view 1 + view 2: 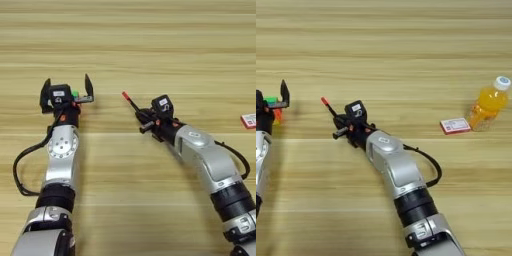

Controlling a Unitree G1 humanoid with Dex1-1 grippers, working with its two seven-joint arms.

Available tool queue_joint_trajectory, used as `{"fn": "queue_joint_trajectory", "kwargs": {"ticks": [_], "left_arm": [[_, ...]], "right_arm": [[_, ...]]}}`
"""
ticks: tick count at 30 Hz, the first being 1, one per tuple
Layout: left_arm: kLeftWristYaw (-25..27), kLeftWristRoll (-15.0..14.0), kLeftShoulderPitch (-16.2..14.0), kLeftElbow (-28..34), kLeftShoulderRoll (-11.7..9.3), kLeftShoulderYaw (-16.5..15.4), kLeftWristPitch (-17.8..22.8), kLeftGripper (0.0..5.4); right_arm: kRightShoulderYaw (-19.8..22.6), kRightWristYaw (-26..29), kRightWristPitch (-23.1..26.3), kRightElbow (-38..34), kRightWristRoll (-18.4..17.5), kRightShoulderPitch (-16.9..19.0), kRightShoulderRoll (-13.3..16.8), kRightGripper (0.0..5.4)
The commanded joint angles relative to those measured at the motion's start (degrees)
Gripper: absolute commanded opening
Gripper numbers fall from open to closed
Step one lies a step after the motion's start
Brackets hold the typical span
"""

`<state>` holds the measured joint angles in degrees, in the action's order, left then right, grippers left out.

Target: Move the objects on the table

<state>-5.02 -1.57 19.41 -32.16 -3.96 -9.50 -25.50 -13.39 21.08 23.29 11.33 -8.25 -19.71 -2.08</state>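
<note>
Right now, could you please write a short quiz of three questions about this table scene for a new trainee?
1. True or false: the right gripper holds the thin black pen with red cap.
2. What stands right of the small red and white card?
A. a bottle of orange drink
B. a metal mug
C. a blue bowl
3. Fill in: the left gripper has its black fingers ____, with the small multicoloured puzzle cube beneath.

Key: 1 true; 2 A, the bottle of orange drink; 3 open.
</note>
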Motion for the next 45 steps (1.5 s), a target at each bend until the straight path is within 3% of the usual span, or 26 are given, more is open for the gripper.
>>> {"fn": "queue_joint_trajectory", "kwargs": {"ticks": [1,8,15,22,33,40,45], "left_arm": [[-0.2,-0.2,-0.5,0.3,-0.2,-0.3,0.2,5.4],[-0.2,-0.3,-0.6,0.5,-0.2,-0.6,0.2,5.4],[-0.1,-0.4,-0.7,0.5,-0.3,-0.8,0.2,5.4],[-0.3,-0.2,-0.6,0.6,-0.1,-0.7,0.3,5.4],[-0.6,0.0,-0.5,0.4,0.2,-0.6,0.2,5.4],[-0.7,0.1,-0.5,0.3,0.3,-0.4,0.2,5.4],[-0.5,0.2,-0.4,-0.2,0.1,-0.1,1.0,5.4]], "right_arm": [[-1.1,0.3,0.3,3.4,0.3,-2.3,-2.3,0.52],[-1.9,1.3,0.3,9.5,-0.1,-3.8,-5.9,0.52],[-1.9,0.4,-2.0,15.6,0.9,-5.3,-7.0,0.52],[-2.5,1.1,-3.9,16.6,1.6,-5.5,-6.7,1.58],[-2.6,1.9,-7.7,10.5,2.8,-3.9,-4.7,2.98],[-2.1,-1.2,-13.7,11.4,7.4,-4.4,-2.1,3.85],[-0.3,-2.3,-16.1,13.3,8.2,-4.8,-0.5,4.39]]}}
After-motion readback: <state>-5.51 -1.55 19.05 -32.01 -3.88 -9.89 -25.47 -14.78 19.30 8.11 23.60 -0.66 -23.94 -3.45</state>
